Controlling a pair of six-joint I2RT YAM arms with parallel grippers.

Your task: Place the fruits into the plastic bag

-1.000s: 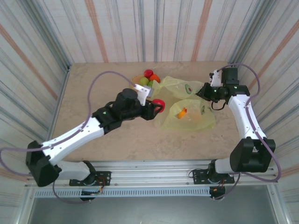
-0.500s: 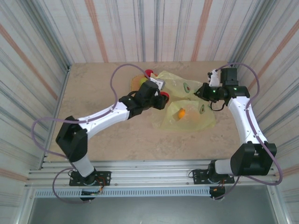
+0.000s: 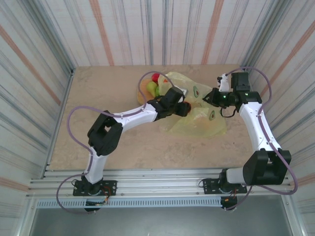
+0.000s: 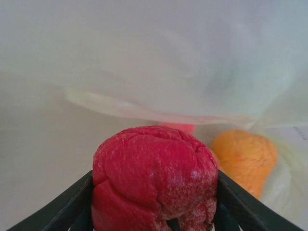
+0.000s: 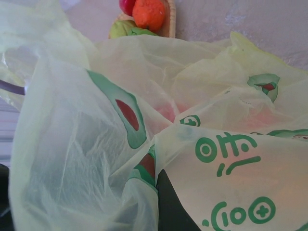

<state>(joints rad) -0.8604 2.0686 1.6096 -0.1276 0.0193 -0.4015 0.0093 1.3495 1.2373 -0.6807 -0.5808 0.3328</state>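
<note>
A wrinkled red fruit (image 4: 154,159) sits between the black fingers (image 4: 72,208) of my left gripper (image 4: 155,195), which is about half open around it. In the top view the left gripper (image 3: 183,107) and red fruit (image 3: 186,105) are at the mouth of the yellow-green plastic bag (image 3: 199,120). An orange fruit (image 4: 244,158) lies inside the bag just ahead. My right gripper (image 3: 214,96) is shut on the bag's far edge and holds it up; in its wrist view the right gripper (image 5: 166,192) is wrapped in printed plastic bag (image 5: 231,144). More fruits (image 3: 153,86) lie behind the left arm.
A shallow wicker tray (image 3: 142,83) left of the bag holds a red (image 3: 156,76), a green (image 3: 151,86) and an orange fruit (image 5: 149,12). The left arm stretches across the table's middle. Striped walls enclose the table on three sides.
My left arm has reached to the right, carrying the red fruit from in front of the tray to the bag's mouth. The right gripper has kept hold of the bag almost in place.
</note>
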